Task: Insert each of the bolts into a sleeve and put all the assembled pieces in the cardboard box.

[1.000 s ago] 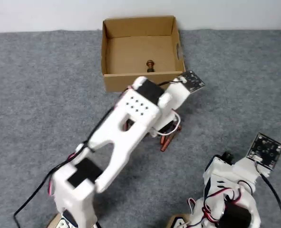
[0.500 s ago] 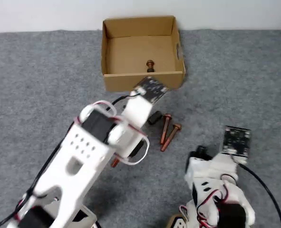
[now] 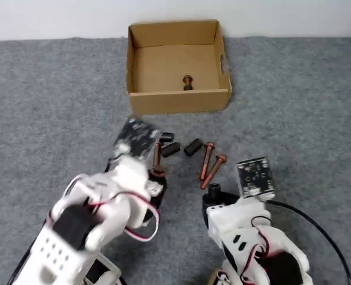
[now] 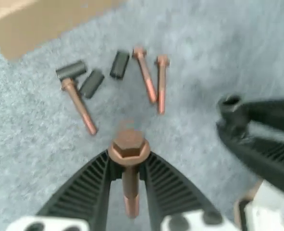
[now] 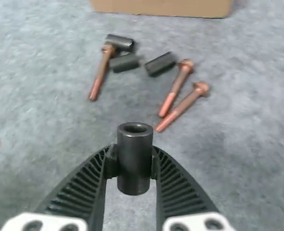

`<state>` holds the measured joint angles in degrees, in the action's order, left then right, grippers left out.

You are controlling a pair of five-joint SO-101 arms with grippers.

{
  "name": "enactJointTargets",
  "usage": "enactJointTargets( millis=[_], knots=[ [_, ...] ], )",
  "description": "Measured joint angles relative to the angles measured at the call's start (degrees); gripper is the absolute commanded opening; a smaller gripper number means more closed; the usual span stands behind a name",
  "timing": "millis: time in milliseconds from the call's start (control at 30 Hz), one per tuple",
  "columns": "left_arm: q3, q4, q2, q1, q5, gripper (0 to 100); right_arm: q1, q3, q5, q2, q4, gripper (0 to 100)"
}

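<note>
Each arm has a part pinched, near the spare pieces in front of the box.
The left gripper (image 4: 129, 161) is clamped on a copper bolt (image 4: 128, 146), hex head poking out past the fingertips. The right gripper (image 5: 133, 159) squeezes a black sleeve (image 5: 134, 144), open bore outward. The two grippers sit near each other above the grey carpet (image 3: 294, 107). Between them and the cardboard box (image 3: 178, 101), three spare bolts (image 4: 146, 79) and three spare sleeves (image 5: 159, 63) lie loose. One assembled piece (image 3: 187, 82) rests inside the box.
</note>
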<state>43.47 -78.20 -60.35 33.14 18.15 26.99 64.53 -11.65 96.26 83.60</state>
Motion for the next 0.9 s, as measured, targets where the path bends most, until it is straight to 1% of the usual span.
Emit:
enactJointTargets(
  millis=[100, 200, 367, 533, 633, 767, 900],
  knots=[
    [6.2, 3.6, -8.8, 0.0, 3.7, 0, 2.9, 0.3, 0.0, -0.1, 0.0, 0.8],
    [10.2, 4.9, -15.4, 0.0, 7.0, 0, 5.8, 0.3, 0.0, 0.1, 0.0, 0.8],
    [10.9, 6.4, -21.5, 0.0, 11.1, 0, 9.8, 0.3, 0.0, 0.1, 0.0, 0.8],
    [12.0, 12.2, -27.3, 0.0, 14.3, 0, 14.9, 0.3, 0.0, 0.1, 0.0, 0.8],
    [14.6, 15.9, -30.9, 0.0, 14.7, 0, 16.0, 0.3, 0.0, 0.1, -1.1, 0.8],
    [19.1, 19.7, -36.4, 0.0, 14.9, 0, 16.4, 0.3, 4.6, 0.1, -5.8, 0.8],
    [21.7, 21.3, -42.3, -0.1, 15.0, 0, 16.3, 0.3, 9.0, 0.1, -10.4, 0.8]
  ],
)
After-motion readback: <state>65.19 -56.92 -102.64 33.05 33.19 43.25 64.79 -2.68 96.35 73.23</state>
